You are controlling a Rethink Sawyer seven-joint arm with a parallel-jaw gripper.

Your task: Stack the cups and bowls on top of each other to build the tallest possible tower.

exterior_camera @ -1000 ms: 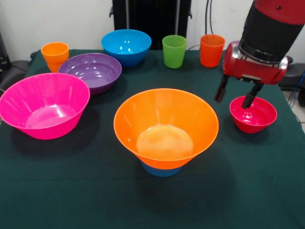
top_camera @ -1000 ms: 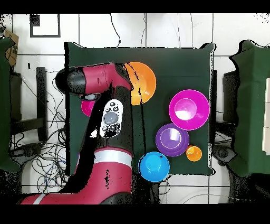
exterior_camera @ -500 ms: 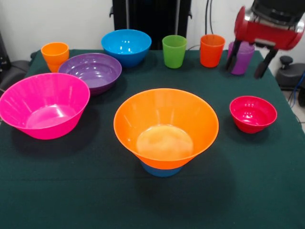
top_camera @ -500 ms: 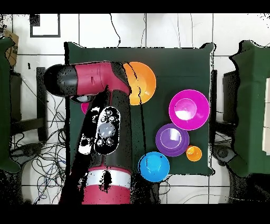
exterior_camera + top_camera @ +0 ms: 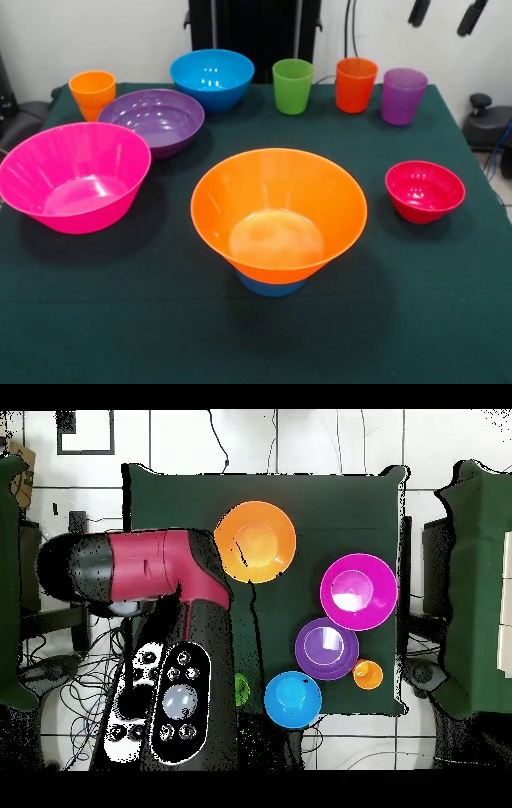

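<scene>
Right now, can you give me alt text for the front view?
A big orange bowl sits on a small blue bowl mid-table, other bowls and four cups spread around it. The gripper shows only its fingertips at the top edge.

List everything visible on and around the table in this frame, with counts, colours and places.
Tower: one; large orange bowl on small light-blue bowl, table centre front.
Pink bowl: one, left.
Purple bowl: one, behind pink.
Blue bowl: one, far edge.
Red bowl: one, right.
Cups: four, far edge; yellow-orange cup, green cup, red-orange cup, purple cup.
Table: one, dark green cloth.
Tool: fingers apart, top right, holding nothing.
</scene>
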